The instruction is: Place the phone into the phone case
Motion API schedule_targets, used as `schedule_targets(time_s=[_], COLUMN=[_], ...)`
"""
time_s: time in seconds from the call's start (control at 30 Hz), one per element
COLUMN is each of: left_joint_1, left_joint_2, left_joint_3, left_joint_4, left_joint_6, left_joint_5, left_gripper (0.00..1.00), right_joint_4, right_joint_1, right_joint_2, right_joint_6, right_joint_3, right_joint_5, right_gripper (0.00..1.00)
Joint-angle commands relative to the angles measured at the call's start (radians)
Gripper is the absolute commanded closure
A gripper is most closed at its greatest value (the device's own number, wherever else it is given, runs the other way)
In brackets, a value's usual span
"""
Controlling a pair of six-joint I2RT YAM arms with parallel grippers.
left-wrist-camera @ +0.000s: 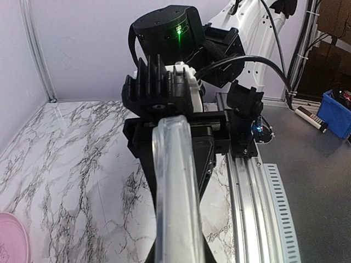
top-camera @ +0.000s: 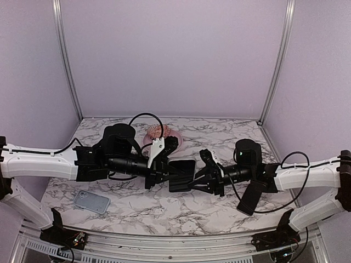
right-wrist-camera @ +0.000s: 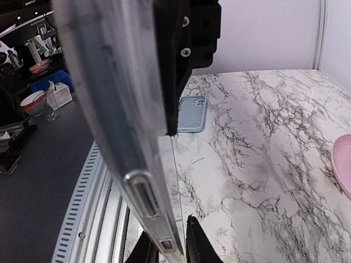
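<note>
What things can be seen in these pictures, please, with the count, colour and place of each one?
phone: one, black screen, held in the air between both claws
phone case: one, clear, against the phone, mid-air
slab: one, grey-blue, flat on the table, near left
plate: one, pink, far middle of the table
flat dark thing: one, black, near right, under the right arm
table: one, white marble
left claw: one, black, shut on the phone case
right claw: one, black, closing on the phone
</note>
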Motion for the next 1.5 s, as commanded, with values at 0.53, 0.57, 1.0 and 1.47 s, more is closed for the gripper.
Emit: schedule_targets(time_s=[0.53,0.57,1.0,1.47], left_joint_1=[0.024,0.034,0.094,0.148], left_joint_2=[-0.093,-0.106,-0.051,-0.009], left_joint_3=[-0.031,-0.035,0.0,-0.016], left_joint_4=[0.053,0.041,-0.152,-0.222], left_joint_6=[-0.143,-0.164,-0.259,-0.338], left_joint_5=[-0.715,-0.766,-0.79,-0.712], left_gripper=[0.14,0.13,0.11,0.1], right_joint_4=[-0.193,-0.242,-0.386,-0.411], right_joint_1=[-0.218,-0.235,-0.422,-0.544], right_joint_2=[-0.001,0.015,0.321,0.529], right_joint_6=[0.224,0.236,0.45,0.423], right_joint_3=[0.174,0.198,0.254,0.234], right_joint_5=[-0.143,-0.141,-0.121,-0.02], right_gripper=[1.0,1.0,1.0,0.84])
